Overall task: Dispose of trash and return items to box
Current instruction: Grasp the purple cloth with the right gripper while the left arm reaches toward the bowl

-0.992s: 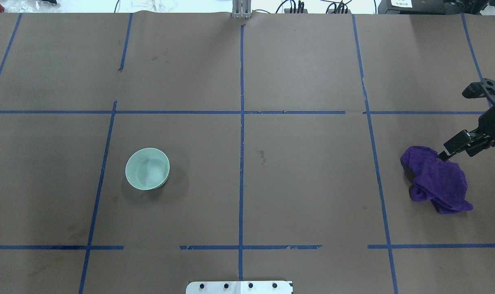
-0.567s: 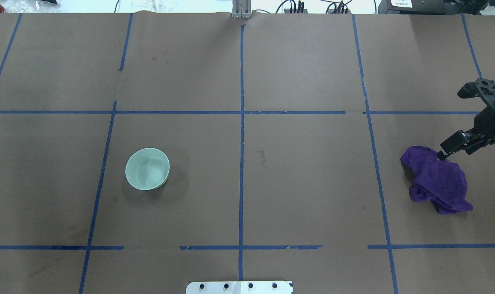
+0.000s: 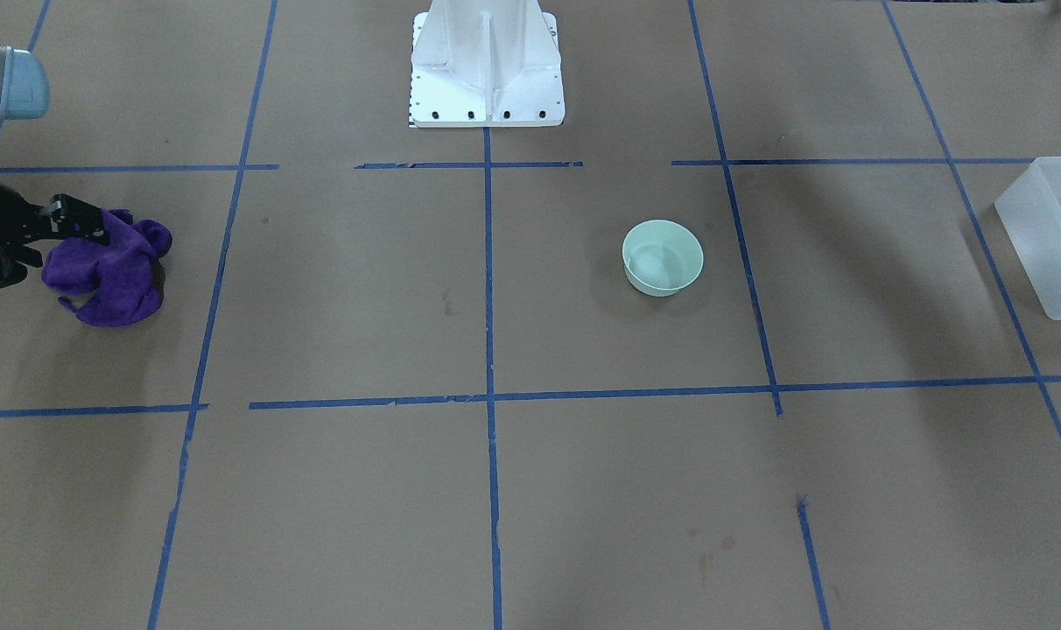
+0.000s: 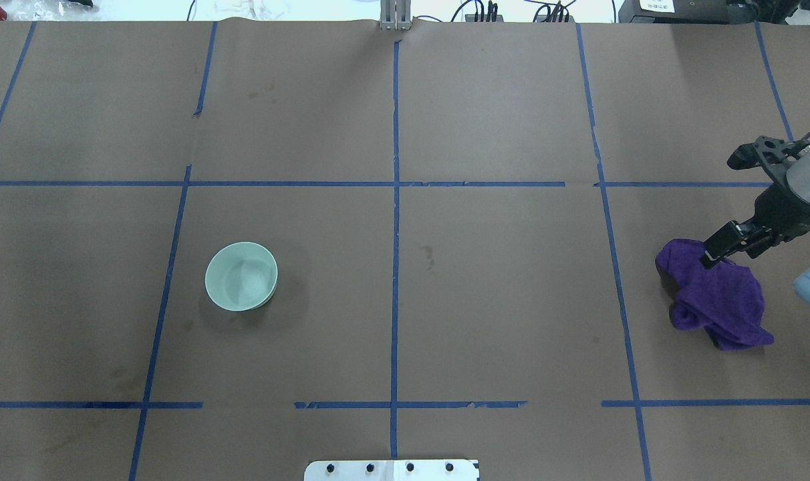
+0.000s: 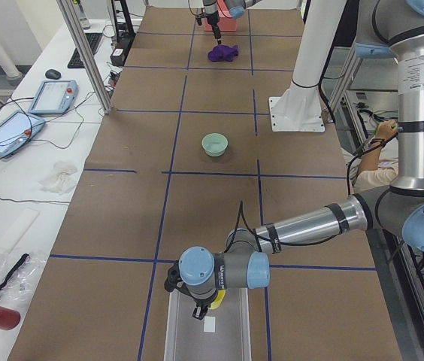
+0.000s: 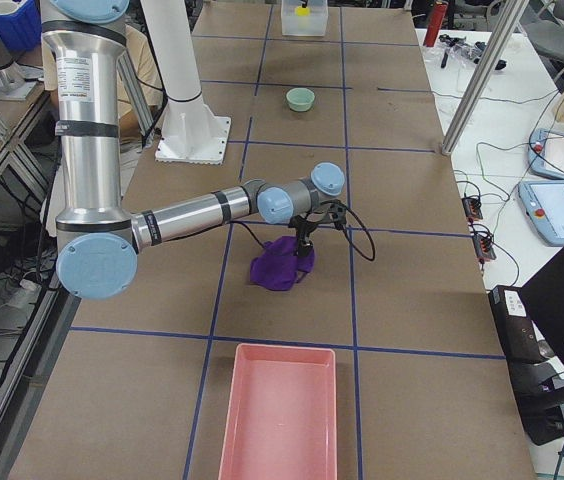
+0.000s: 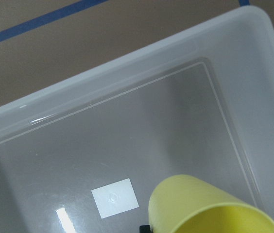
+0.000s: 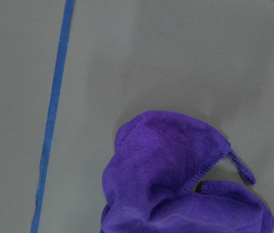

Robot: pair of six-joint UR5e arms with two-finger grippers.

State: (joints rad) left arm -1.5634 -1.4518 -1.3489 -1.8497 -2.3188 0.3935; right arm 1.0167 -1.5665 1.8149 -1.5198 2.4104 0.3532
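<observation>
The pale mint-green bowl (image 4: 241,276) stands upright and alone on the brown paper, left of centre; it also shows in the front view (image 3: 662,256). My left gripper (image 5: 204,308) hangs over the translucent box (image 5: 178,331) and is letting go of the yellow cup (image 7: 200,208), which sits low inside the box (image 7: 127,73). A sliver of yellow shows in the box at the front view's right edge (image 3: 1043,236). My right gripper (image 4: 709,257) is open, its tips at the top edge of the crumpled purple cloth (image 4: 716,294).
A pink tray (image 6: 280,420) lies past the cloth at the table's right end. The white pedestal base (image 3: 487,70) stands at the robot's side of the table. Blue tape lines cross the paper.
My right gripper has barely moved, and is still at the purple cloth's top edge. The bowl and the cloth have not moved.
</observation>
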